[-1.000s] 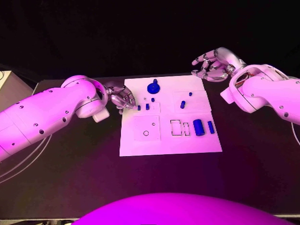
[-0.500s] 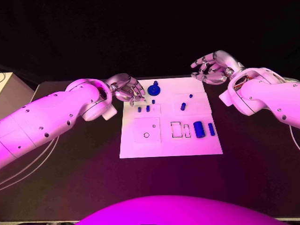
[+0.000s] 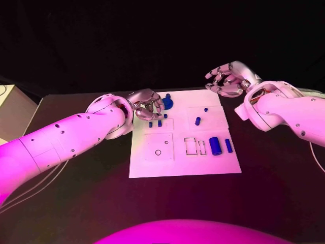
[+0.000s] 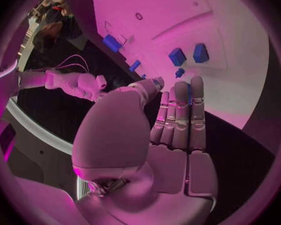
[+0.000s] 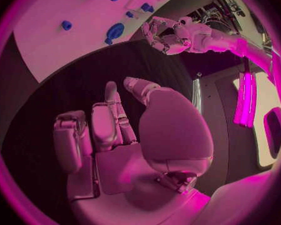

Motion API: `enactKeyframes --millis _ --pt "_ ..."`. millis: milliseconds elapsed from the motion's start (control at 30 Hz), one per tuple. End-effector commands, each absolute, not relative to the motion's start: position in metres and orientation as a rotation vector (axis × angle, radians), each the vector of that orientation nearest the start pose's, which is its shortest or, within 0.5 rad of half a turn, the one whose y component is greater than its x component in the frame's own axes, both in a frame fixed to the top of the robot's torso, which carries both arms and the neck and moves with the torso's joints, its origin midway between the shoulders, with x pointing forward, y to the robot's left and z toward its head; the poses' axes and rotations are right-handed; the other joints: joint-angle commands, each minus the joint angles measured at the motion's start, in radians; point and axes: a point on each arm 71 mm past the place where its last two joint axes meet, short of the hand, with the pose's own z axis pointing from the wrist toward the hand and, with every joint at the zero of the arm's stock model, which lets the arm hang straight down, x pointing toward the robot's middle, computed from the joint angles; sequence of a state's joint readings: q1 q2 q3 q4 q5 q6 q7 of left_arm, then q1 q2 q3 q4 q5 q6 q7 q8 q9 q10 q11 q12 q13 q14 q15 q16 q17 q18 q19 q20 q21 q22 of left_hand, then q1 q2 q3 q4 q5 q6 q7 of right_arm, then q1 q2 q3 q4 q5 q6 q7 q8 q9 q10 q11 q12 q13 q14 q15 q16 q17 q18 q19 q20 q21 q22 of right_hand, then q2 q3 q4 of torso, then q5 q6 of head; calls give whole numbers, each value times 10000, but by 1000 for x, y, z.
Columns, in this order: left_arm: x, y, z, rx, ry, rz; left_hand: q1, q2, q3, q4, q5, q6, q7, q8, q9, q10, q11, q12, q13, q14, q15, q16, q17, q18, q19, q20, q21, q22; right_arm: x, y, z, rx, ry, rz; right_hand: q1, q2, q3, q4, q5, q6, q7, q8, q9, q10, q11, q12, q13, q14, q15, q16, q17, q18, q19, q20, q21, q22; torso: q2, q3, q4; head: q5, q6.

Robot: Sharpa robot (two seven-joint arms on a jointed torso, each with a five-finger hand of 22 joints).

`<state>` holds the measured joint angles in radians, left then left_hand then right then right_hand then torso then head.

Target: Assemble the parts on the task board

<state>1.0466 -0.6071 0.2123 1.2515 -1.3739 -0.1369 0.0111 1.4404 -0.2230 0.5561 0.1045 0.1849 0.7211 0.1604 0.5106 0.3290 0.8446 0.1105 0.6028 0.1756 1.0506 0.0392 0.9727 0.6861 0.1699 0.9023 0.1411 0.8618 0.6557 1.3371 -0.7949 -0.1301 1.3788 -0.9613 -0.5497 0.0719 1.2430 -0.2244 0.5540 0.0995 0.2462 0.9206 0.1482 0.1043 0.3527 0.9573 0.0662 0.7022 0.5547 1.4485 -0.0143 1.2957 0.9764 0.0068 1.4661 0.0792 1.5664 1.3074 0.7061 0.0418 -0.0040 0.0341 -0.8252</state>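
Over the board's (image 3: 184,162) far left corner the left hand (image 3: 149,105) has moved up from the left edge, fingers partly curled, close together and empty, nearing the ring part (image 3: 167,102), while the right hand (image 3: 228,80) hovers curled and empty past the far right corner, so assembly looks barely begun.

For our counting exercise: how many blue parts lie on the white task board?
8: a large round one by the left hand, three small ones beside it, two further right, two nearest the robot. The hand may hide more.
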Motion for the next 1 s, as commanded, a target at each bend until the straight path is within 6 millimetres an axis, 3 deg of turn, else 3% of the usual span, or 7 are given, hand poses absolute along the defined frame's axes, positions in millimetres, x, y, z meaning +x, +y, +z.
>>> enactKeyframes --millis 33,200,300,400,633,933,1000 --pt "530 147 -197 2472 16481 -7724 -86 -151 -35 -62 -31 89 -126 -120 -80 47 -56 -106 -85 74 -62 118 26 144 8 -58 53 26 527 -228 -141 2531 14291 8258 -33 -79 84 -5 69 18 107 54 17 43 66 -108 -45 -21 20 -10 19 -68 1047 57 44 2634 8 0 -20 2 85" --pt "530 138 -197 3482 16209 -7234 -234 -260 -46 -19 -35 108 -241 -311 -212 -225 -64 -309 -248 -54 -147 244 21 136 -58 -105 6 21 527 -227 -141 2525 14302 8285 -45 -78 94 -12 72 16 117 52 21 57 74 -194 -121 -18 26 -7 29 -68 1047 63 44 2634 24 5 -34 1 188" --pt "531 132 -196 3850 16096 -7063 -262 -277 -50 -6 -35 121 -256 -354 -242 -303 -61 -358 -290 -92 -154 270 8 133 -75 -111 -17 14 527 -227 -142 2524 14309 8291 -51 -77 100 -16 73 15 119 51 24 67 78 -246 -168 -12 29 1 45 -68 1047 66 44 2634 24 -13 -35 -13 205" --pt "532 128 -195 4078 16147 -6879 -272 -288 -50 -9 -44 108 -356 -477 -317 -505 -69 -483 -399 -100 -184 392 -23 131 -55 -126 -19 22 527 -226 -142 2515 14325 8316 -57 -78 102 -19 74 14 122 50 26 77 81 -280 -200 -9 31 4 54 -68 1047 68 44 2634 40 -1 -55 17 242" --pt "537 125 -196 4301 16584 -6424 -265 -251 -70 -13 -58 62 -462 -677 -425 -741 -54 -636 -558 -66 -194 614 -96 124 3 -133 38 73 527 -225 -142 2516 14350 8329 -60 -75 105 -20 75 12 124 49 27 84 81 -302 -221 -1 32 15 77 -68 1047 69 44 2634 26 -1 -31 -30 235" --pt "542 122 -198 4478 16969 -6242 -238 -185 -50 -11 -65 523 -401 -869 -532 -632 34 -903 -827 -96 -71 947 -256 104 -2 -53 147 187 527 -223 -142 2506 14381 8360 -79 -72 104 -16 76 7 128 46 29 115 85 -340 -262 14 33 32 108 -68 1047 70 44 2634 50 0 -56 -34 231" --pt "543 121 -198 4517 17067 -6204 -215 -180 -19 -31 -78 682 -414 -1055 -608 -485 58 -1162 -998 -136 -20 1064 -365 102 -37 7 194 243 527 -222 -142 2506 14385 8362 -79 -72 104 -16 76 7 128 46 29 115 85 -340 -262 14 33 32 108 -68 1047 70 44 2634 36 -5 -48 -42 221"
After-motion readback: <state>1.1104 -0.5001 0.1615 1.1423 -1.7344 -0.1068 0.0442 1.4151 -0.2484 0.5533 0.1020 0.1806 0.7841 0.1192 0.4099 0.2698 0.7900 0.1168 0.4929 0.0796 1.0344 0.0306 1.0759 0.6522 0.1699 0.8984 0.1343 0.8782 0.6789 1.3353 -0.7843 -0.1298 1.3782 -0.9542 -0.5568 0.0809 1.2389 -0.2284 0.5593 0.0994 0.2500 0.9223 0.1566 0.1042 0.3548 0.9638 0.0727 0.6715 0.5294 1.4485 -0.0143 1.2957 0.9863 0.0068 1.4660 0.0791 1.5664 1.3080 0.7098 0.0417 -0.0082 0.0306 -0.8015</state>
